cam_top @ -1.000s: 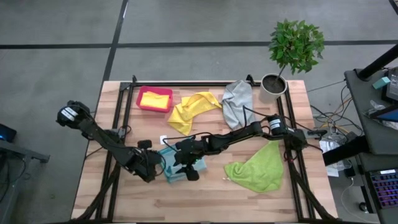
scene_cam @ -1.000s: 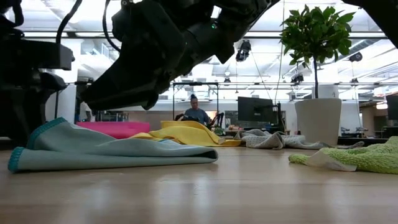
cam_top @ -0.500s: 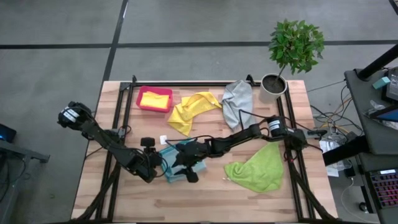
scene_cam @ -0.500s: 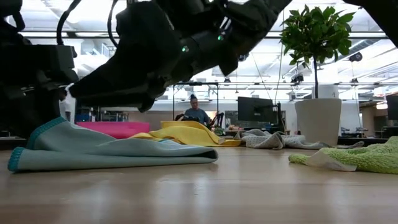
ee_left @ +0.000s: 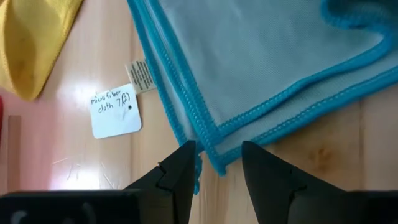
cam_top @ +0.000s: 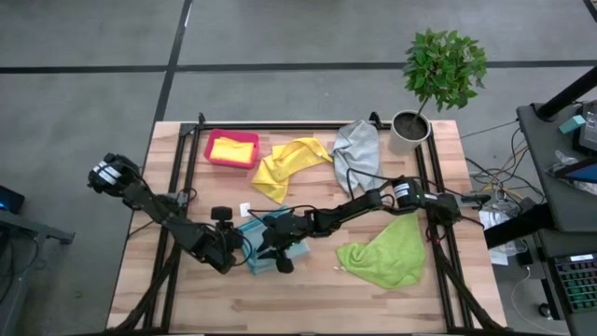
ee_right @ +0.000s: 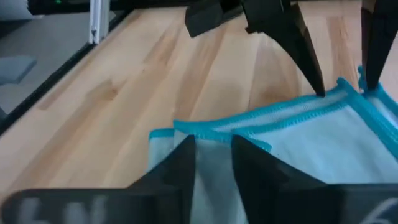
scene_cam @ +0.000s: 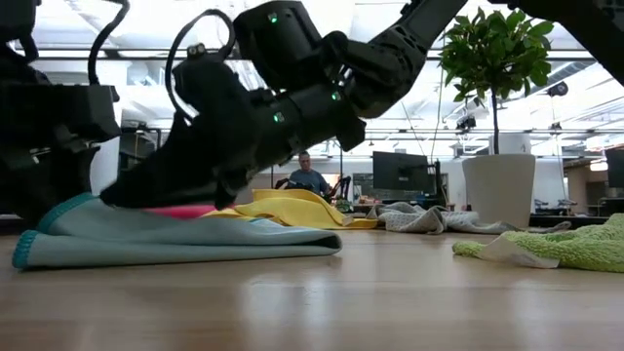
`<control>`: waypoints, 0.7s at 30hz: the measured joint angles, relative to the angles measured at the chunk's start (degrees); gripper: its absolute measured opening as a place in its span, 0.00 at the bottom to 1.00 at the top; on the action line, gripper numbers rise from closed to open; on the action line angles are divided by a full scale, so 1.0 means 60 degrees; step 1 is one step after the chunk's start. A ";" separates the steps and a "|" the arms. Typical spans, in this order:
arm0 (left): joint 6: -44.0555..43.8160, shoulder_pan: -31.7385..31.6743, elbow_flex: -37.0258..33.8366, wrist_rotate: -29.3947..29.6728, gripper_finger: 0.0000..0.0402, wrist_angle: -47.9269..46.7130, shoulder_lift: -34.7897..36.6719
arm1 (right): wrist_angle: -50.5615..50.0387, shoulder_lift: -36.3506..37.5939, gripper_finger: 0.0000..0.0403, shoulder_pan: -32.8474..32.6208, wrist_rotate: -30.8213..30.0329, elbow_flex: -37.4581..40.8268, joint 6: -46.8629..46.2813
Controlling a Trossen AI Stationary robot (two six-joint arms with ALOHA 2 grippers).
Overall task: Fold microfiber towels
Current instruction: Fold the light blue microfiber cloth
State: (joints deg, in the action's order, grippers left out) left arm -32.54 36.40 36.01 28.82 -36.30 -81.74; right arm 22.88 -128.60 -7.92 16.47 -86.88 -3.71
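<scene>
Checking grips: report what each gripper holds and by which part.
Cannot be told. The left gripper is at a corner of the light blue towel, the right gripper at its edge; neither grip shows clearly.

light blue towel [cam_top: 270,245] flat, others crumpled

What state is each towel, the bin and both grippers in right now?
light blue towel: partly folded, flat on the table, both grippers at it.
yellow towel: crumpled, unfolded.
grey towel: crumpled, unfolded.
lime green towel: loosely spread, unfolded.
pink-red bin: holds a folded yellow towel.
left gripper: fingers astride the blue towel's corner.
right gripper: fingers narrowly apart astride the blue towel's edge.
</scene>
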 joint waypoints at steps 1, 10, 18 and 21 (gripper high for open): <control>-0.0003 -0.0003 0.0000 0.0000 0.29 -0.0003 -0.0083 | -0.0021 0.0000 0.17 0.0002 0.0001 0.0002 0.0033; -0.0011 -0.0003 0.0084 -0.0384 0.29 -0.0040 -0.0331 | -0.0128 0.0389 0.02 0.0123 0.0004 0.0002 0.0255; -0.0011 -0.0011 0.0055 -0.0397 0.22 -0.0033 -0.0364 | -0.1016 0.0924 0.02 0.0203 0.0005 0.0002 0.0677; -0.0011 -0.0020 0.0056 -0.0401 0.14 -0.0042 -0.0371 | -0.1159 0.0981 0.02 0.0199 0.0005 0.0002 0.0718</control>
State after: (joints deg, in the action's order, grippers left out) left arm -32.60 36.28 36.35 26.41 -36.55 -83.96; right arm 15.92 -122.71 -6.72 16.50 -86.87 0.60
